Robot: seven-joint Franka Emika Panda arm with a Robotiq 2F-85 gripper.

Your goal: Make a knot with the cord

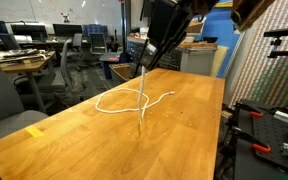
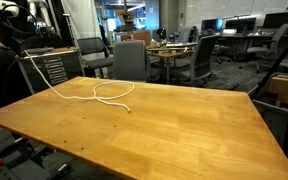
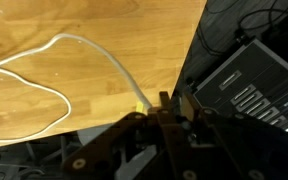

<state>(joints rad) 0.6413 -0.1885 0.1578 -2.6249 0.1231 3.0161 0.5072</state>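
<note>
The cord (image 1: 124, 100) is a thin white rope lying in a loose loop on the wooden table (image 1: 189, 135). One strand rises steeply from the tabletop to my gripper (image 1: 149, 58), which hangs above the table's near part. In an exterior view the cord (image 2: 106, 94) runs from my gripper (image 2: 20, 52) at the table's left edge down to the loop, and its small tip (image 2: 131, 110) rests on the wood. In the wrist view the cord (image 3: 79, 45) arcs in to the fingers of my gripper (image 3: 176, 103), which stand close together, slightly open around the cord.
Past the table edge the wrist view shows a dark ribbed box (image 3: 249, 90) on the floor. Office chairs (image 2: 132, 58) and desks stand behind the table. A rack with red-handled clamps (image 1: 262, 148) stands close to one long side of the table.
</note>
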